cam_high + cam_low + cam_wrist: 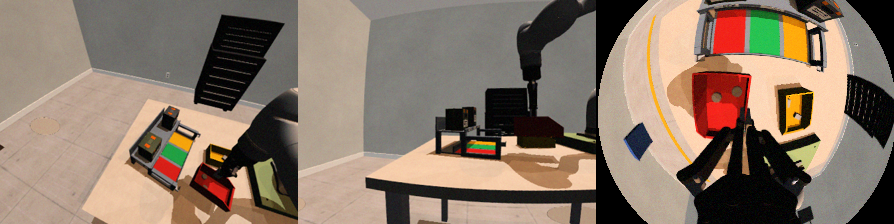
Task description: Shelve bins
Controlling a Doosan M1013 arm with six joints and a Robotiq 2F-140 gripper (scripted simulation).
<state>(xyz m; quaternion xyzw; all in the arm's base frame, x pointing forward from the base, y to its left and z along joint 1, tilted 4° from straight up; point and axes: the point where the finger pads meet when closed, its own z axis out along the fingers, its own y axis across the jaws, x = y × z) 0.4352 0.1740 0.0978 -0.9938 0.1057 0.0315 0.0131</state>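
Observation:
The red bin [213,185] hangs tilted a little above the table, with two small parts inside; it also shows in the exterior view [538,126] and the wrist view [720,102]. My gripper [226,172] is shut on the red bin's wall on the yellow bin's side. The yellow bin [218,154] [536,142] stands on the table just beyond it. The low shelf [165,146] lies to the left, with a red mark [167,168], a green mark [174,154] and an orange mark [181,141] side by side.
A dark olive box and a black one stand on the shelf's top board. A green-topped flat tray [271,185] lies by the arm's base at the right. A black slatted rack [236,63] stands behind the table. A small blue square [639,141] lies at the left.

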